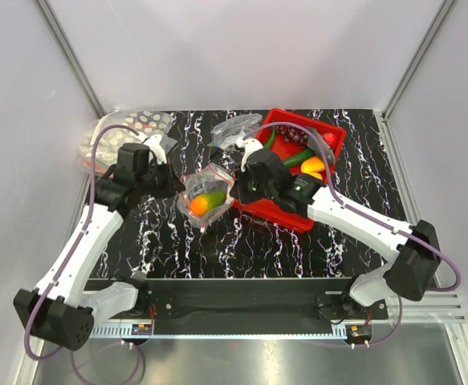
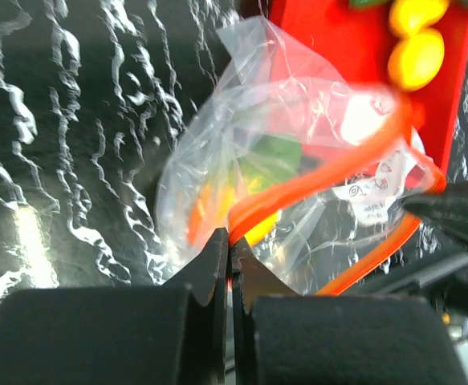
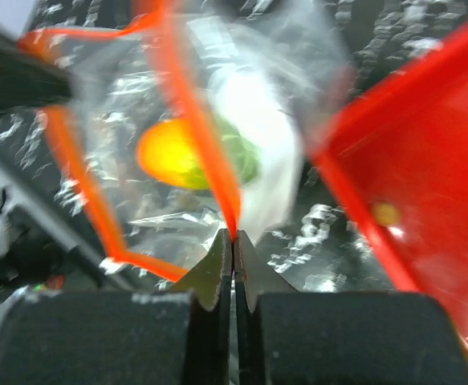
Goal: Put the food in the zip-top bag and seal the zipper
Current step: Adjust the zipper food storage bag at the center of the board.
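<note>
The clear zip-top bag (image 1: 209, 195) hangs open between my two grippers, just left of the red tray (image 1: 336, 132). Its zipper is an orange strip (image 2: 322, 172) round the mouth. An orange-green mango (image 1: 205, 201) lies inside, also visible in the right wrist view (image 3: 169, 152). My left gripper (image 1: 182, 186) is shut on the zipper's left end (image 2: 230, 241). My right gripper (image 1: 235, 184) is shut on the zipper's right end (image 3: 233, 234). In the tray lie purple grapes (image 1: 294, 136), a green cucumber (image 1: 296, 157), yellow lemons (image 2: 417, 56) and a red piece (image 1: 328, 140).
Clear bags with white round spots (image 1: 129, 128) lie at the back left. A smaller greyish clear bag (image 1: 234, 128) lies behind the held bag. The red tray's near wall (image 3: 426, 176) is close to my right gripper. Dark marbled table surface (image 1: 242, 241) lies in front.
</note>
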Motion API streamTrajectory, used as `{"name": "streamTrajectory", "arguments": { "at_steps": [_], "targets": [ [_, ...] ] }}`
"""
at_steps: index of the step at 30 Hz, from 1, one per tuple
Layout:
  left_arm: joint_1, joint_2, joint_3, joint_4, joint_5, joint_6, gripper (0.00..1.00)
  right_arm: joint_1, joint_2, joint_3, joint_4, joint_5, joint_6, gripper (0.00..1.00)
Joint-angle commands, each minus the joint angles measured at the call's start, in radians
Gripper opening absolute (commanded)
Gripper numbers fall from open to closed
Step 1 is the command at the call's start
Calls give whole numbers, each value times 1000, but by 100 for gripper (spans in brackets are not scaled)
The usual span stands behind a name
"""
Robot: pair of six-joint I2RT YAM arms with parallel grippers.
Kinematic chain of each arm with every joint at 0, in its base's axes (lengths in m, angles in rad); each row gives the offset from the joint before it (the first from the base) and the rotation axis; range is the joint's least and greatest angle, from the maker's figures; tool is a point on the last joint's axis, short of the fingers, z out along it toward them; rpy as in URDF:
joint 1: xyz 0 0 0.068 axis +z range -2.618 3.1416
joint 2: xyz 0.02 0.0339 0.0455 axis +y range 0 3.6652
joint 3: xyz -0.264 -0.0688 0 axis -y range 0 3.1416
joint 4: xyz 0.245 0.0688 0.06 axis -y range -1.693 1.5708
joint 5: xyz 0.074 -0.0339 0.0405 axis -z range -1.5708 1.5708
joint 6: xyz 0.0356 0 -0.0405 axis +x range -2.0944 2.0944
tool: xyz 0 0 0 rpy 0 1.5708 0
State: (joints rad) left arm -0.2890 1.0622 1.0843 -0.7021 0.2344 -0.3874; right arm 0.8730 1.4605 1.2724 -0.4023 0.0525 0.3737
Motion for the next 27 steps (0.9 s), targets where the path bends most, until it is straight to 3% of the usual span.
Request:
{"name": "streamTrajectory", "arguments": {
  "at_steps": [1,5,8,9,10,13,19,24,27],
  "targets": [
    [-55,53,86,-51,73,42,0,17,46,99,30,-161,-13,0],
    [-38,0,100,-56,-114,35,0,-12,81,131,8,-75,-28,0],
    [-27,1,98,-53,-178,42,0,-75,119,127,46,-196,0,3],
    [-27,8,94,-54,-181,42,0,-78,133,134,46,-213,-1,14],
    [-27,30,88,-45,-182,48,0,-78,155,142,51,-230,-4,32],
    [-27,50,34,4,-172,51,0,-81,161,130,63,-156,-10,60],
    [-29,116,-40,65,-44,65,0,-205,129,94,100,-103,28,64],
    [-29,111,-35,58,-76,78,0,-314,170,93,109,-59,94,64],
    [-30,105,-46,67,-63,73,0,-384,249,126,97,10,145,59]
  ]
}}
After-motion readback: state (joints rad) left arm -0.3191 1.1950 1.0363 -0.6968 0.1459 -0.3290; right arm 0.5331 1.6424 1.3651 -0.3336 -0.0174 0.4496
